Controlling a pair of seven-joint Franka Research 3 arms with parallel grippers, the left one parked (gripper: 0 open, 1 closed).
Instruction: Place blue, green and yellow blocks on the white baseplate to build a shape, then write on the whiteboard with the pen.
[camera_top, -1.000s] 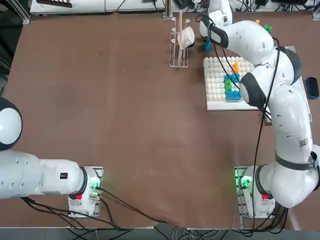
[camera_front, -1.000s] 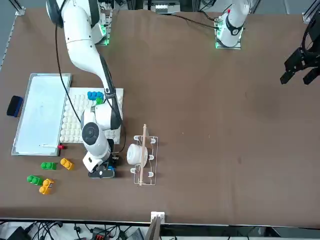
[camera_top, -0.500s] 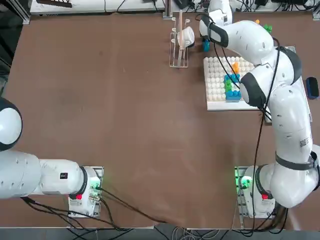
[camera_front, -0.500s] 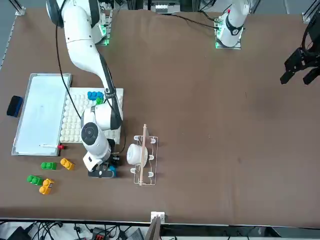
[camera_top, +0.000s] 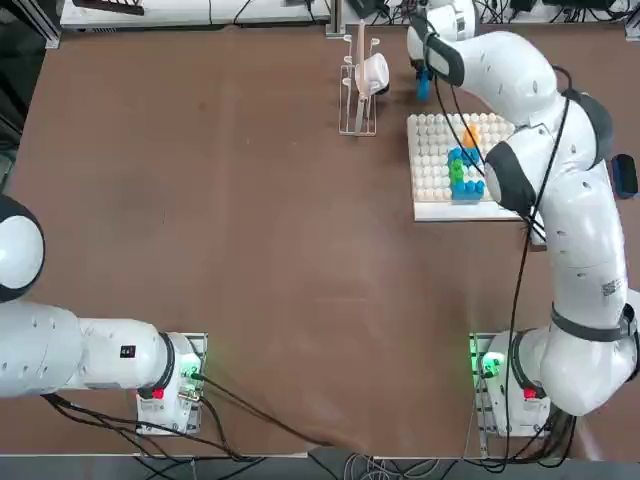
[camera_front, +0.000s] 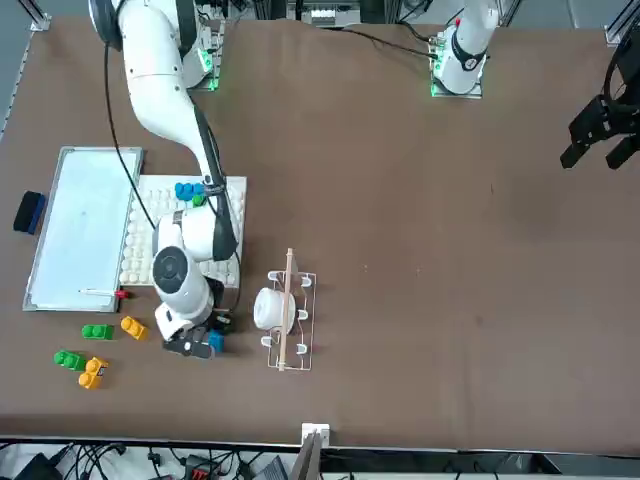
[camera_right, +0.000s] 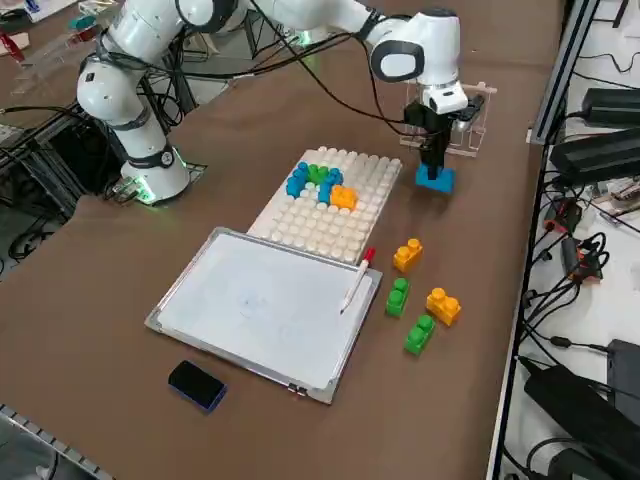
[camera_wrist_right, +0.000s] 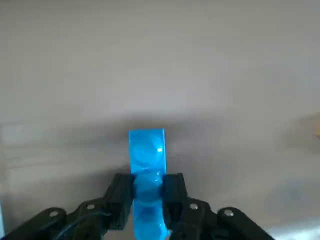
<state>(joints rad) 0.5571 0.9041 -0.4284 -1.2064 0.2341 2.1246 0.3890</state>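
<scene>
My right gripper (camera_right: 433, 165) is shut on a blue block (camera_right: 435, 180), holding it by its upper end low over the table, between the white baseplate (camera_right: 340, 215) and the rack. In the right wrist view both fingers (camera_wrist_right: 120, 195) clamp the blue block (camera_wrist_right: 146, 150). Blue, green and orange-yellow blocks (camera_right: 318, 184) sit joined on the baseplate (camera_top: 430, 180). Loose yellow (camera_right: 407, 254) and green (camera_right: 398, 296) blocks lie beside the plate. The pen (camera_right: 357, 280) lies on the edge of the whiteboard (camera_right: 260, 305).
A clear rack holding a white cup (camera_front: 272, 308) stands just beyond the gripper (camera_front: 205, 343). A dark eraser (camera_right: 197, 384) lies near the whiteboard's edge farthest from the baseplate. More loose green (camera_front: 68, 359) and yellow (camera_front: 94, 372) blocks sit near the table edge.
My right gripper has shifted a little toward the loose blocks, away from the rack, carrying the blue block with it. Its grip has not changed.
</scene>
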